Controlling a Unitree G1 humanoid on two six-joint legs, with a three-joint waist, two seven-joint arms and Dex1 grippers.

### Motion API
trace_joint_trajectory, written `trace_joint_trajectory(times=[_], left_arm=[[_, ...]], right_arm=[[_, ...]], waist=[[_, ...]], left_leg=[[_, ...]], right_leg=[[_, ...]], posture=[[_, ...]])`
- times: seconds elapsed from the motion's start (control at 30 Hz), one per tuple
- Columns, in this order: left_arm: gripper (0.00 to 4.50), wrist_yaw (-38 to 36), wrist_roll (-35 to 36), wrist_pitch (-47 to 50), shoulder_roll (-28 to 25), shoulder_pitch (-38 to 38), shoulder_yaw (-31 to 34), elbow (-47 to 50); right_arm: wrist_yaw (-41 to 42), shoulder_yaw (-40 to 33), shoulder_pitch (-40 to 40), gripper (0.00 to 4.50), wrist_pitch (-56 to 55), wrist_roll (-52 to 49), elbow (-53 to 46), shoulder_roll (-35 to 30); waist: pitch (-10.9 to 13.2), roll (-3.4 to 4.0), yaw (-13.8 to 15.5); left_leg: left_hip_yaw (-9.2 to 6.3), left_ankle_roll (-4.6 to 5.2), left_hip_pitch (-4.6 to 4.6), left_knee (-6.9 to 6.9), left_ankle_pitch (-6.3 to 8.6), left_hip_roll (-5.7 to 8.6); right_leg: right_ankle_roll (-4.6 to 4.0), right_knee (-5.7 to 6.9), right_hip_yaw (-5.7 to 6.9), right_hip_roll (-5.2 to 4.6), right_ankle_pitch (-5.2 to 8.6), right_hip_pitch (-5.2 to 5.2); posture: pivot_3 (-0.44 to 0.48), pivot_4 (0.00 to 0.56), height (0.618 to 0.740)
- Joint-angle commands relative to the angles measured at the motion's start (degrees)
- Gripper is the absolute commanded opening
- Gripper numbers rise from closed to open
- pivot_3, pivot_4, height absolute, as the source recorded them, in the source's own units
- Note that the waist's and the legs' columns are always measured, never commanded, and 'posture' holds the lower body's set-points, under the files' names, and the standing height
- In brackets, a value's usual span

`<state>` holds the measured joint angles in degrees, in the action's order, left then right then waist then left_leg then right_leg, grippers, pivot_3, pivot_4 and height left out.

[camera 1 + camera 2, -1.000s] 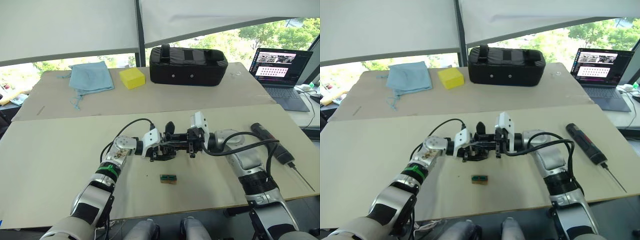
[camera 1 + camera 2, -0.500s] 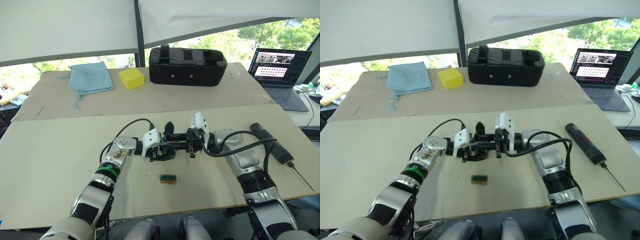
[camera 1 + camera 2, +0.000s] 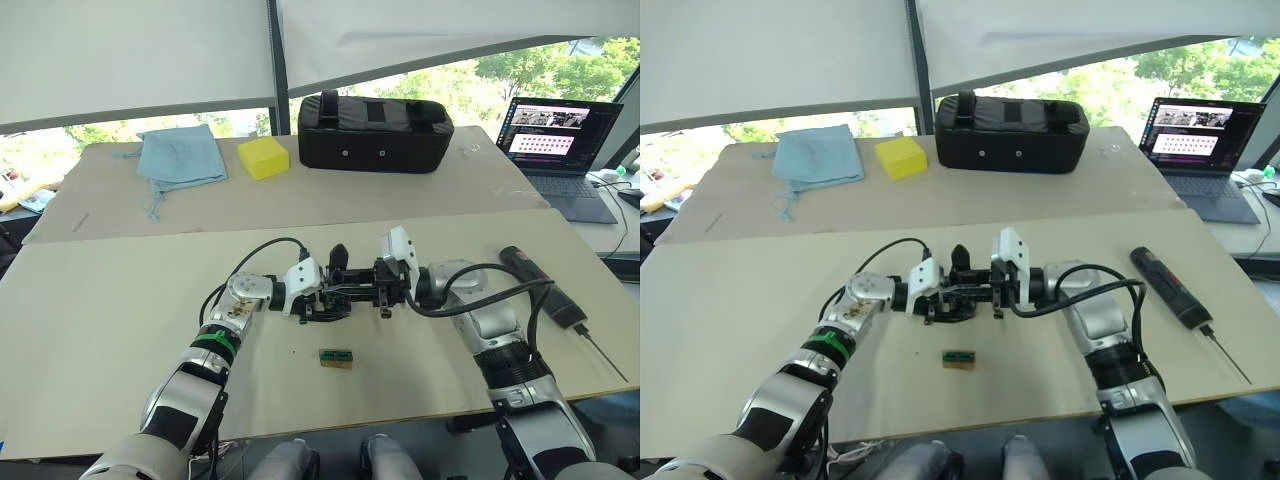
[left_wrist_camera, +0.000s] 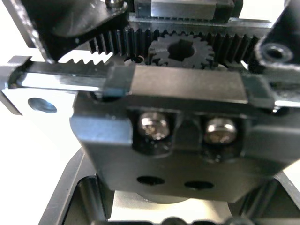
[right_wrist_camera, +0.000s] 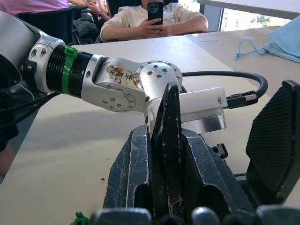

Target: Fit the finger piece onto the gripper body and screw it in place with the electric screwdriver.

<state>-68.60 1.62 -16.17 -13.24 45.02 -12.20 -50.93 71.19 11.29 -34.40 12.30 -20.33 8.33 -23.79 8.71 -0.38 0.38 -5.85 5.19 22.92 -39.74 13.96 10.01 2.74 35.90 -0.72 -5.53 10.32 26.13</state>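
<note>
Grippers meet mid-bench. Right gripper (image 5: pixel 166 154) jaws clamped on the finger piece (image 5: pixel 171 136), its tip rising between them. Left gripper (image 3: pixel 322 295) jaws closed around the gripper body (image 4: pixel 173 136), gear and two screws visible. Electric screwdriver (image 3: pixel 545 287) lies well apart, beyond the right arm.

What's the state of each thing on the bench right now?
finger piece: clamped on edge in the right gripper, fingers shut on it.
gripper body: two screws seated in its face, two holes below them empty.
electric screwdriver: lying flat on the table, untouched.
laptop: open, screen lit.
black case: closed.
blue cloth: crumpled, lying loose.
</note>
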Motion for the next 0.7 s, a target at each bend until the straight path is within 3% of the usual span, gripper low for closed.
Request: trace_joint_trajectory(times=[0.03,0.7], left_arm=[[2.39,-0.1,-0.2,-0.5,0.5,0.4,-0.1,1.1],[2.39,-0.4,-0.1,-0.6,0.8,0.3,-0.2,1.2]], right_arm=[[0.9,5.0,2.2,0.38,-0.3,4.3,1.9,-0.3],[3.2,4.9,-2.6,0.38,1.4,5.4,11.0,1.1]], waist=[[0.0,0.0,0.0],[0.0,0.01,-0.6]], left_leg=[[0.0,0.0,-0.01,0.0,0.0,0.0],[0.0,-0.02,-0.06,0.0,0.0,-0.07]], right_leg=[[0.0,0.0,0.0,0.0,0.0,0.0],[-0.01,0.01,-0.04,0.08,0.0,-0.04]], posture=[[0.0,0.15,0.74],[0.0,0.15,0.74]])
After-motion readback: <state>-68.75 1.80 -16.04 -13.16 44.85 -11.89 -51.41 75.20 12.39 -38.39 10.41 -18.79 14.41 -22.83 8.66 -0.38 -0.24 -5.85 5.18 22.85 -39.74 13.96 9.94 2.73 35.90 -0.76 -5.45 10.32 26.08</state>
